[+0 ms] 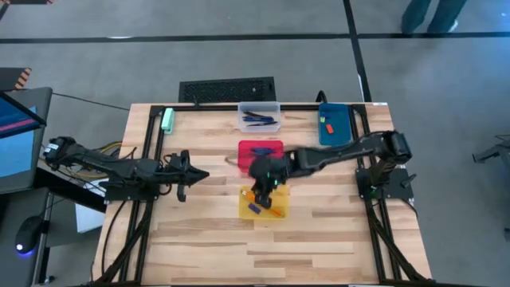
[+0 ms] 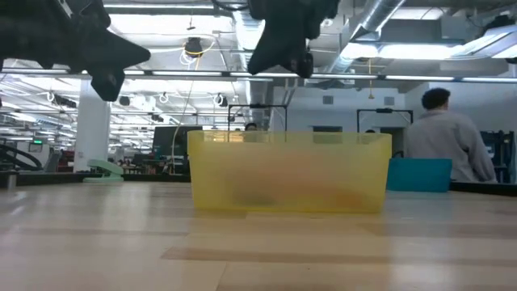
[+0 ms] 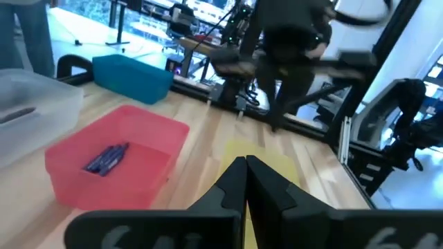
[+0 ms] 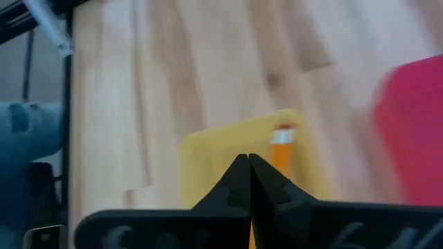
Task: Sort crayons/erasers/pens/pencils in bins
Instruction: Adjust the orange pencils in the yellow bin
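The yellow bin (image 1: 263,205) stands at the table's middle and holds an orange pencil (image 1: 273,212) and a short dark blue stick (image 1: 253,209). My right gripper (image 1: 261,194) hangs shut and empty above it; its wrist view shows the pencil (image 4: 282,148) in the yellow bin (image 4: 221,153) below. Behind stands the red bin (image 1: 260,150) with blue crayons (image 3: 106,158). Farther back are the clear bin (image 1: 259,117) with dark pens (image 1: 259,119) and the blue bin (image 1: 333,125) with small erasers (image 1: 326,123). My left gripper (image 1: 204,175) is shut and empty, level above the table's left part.
A pale green block (image 1: 168,119) lies at the far left corner of the table. A black metal frame (image 1: 153,151) runs along the table's left, far and right edges. Bare wood lies at the near side. A person (image 2: 449,145) stands in the room beyond the table.
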